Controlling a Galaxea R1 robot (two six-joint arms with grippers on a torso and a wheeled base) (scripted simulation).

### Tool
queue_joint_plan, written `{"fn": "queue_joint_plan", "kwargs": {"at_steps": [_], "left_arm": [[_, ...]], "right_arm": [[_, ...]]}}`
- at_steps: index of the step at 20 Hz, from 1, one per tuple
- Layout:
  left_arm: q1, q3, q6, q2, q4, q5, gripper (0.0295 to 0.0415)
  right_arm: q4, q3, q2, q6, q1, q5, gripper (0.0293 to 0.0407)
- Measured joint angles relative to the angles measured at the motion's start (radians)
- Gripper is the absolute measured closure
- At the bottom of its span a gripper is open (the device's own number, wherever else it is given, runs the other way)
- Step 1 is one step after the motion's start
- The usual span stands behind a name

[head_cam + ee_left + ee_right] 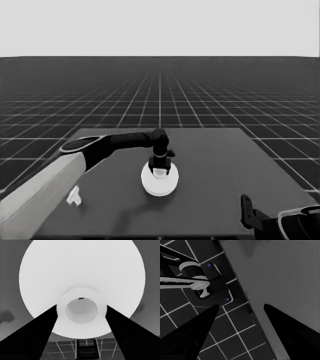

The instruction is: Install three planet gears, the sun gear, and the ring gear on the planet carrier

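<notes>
The larger round part point(160, 181), the ring gear, is at the middle of the table. My left gripper point(160, 167) comes straight down on it. In the left wrist view its two fingers point(42, 327) press against both sides of the raised hub point(81, 311) of the larger round part point(82, 267), so the gripper is shut on that hub. The smaller round part and the gears are hidden. My right gripper point(241, 306) is parked open over the table's near right corner, nothing between its fingers.
A thin white piece point(74, 196) lies near the table's front left, beside the left arm's pale grey part point(40, 195). Dark machinery with small blue lights point(210, 282) shows past the table's edge in the right wrist view. The parked right arm point(280, 222) fills the lower right corner.
</notes>
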Motion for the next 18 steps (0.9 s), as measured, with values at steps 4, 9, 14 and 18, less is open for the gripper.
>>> {"fn": "queue_joint_plan", "kwargs": {"at_steps": [4,9,14,18], "left_arm": [[0.0,0.0,0.035,0.0,0.0,0.0,0.0362],[0.0,0.0,0.079,0.0,0.001,0.0,0.0362],[0.0,0.0,0.122,0.0,0.0,0.0,0.0362],[0.0,0.0,0.157,0.0,0.0,0.0,0.0362]], "right_arm": [[0.0,0.0,0.0,0.0,0.0,0.0,0.0315],[0.0,0.0,0.0,0.0,0.0,0.0,0.0315],[0.0,0.0,0.0,0.0,0.0,0.0,0.0315],[0.0,0.0,0.0,0.0,0.0,0.0,0.0315]]}}
